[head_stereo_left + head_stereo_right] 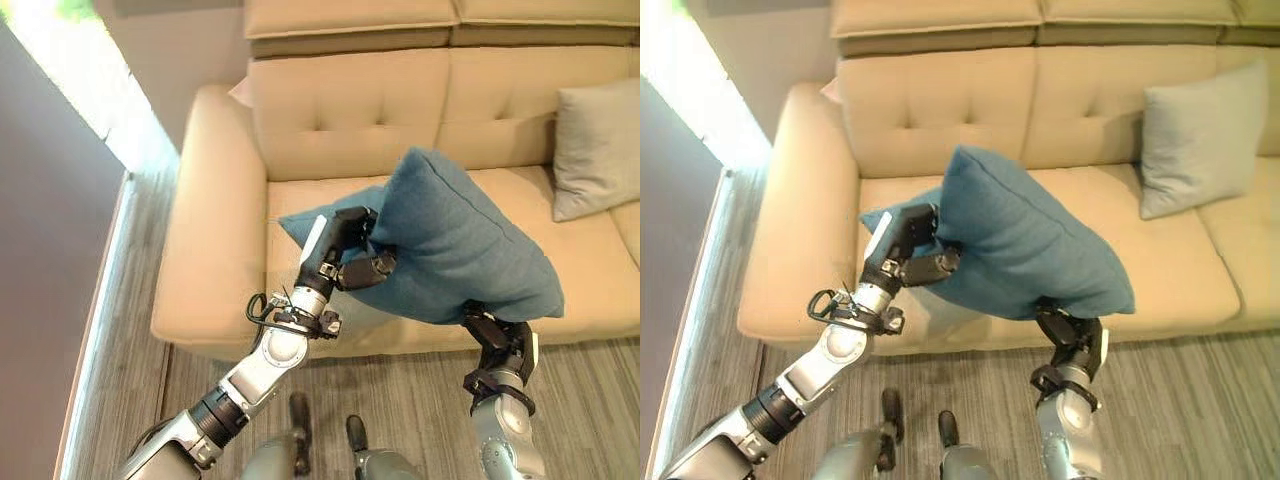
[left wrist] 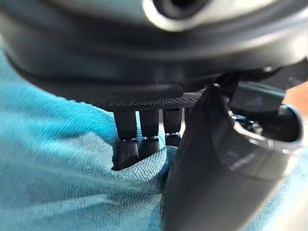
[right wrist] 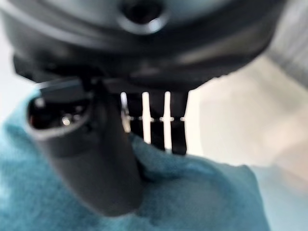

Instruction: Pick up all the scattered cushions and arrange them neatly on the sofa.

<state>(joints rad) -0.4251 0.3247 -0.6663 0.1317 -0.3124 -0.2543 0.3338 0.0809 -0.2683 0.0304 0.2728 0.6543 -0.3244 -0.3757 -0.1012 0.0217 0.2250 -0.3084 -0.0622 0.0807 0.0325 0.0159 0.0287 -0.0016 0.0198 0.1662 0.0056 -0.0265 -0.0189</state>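
A teal cushion (image 1: 455,240) hangs tilted over the front of the beige sofa's seat (image 1: 600,270), carried between both hands. My left hand (image 1: 345,250) grips its left corner, fingers (image 2: 144,139) sunk into a fold of the cloth and the thumb pressed on the near face. My right hand (image 1: 497,335) holds the cushion's lower right edge from beneath, pinching the teal cloth (image 3: 192,192) between thumb and fingers. A grey cushion (image 1: 598,145) leans upright against the backrest to the right.
The sofa's wide left armrest (image 1: 205,220) lies just left of the cushion. Grey striped floor (image 1: 420,400) runs along the sofa's front. A dark wall and a bright strip (image 1: 90,80) border the far left. Bare seat shows between the two cushions.
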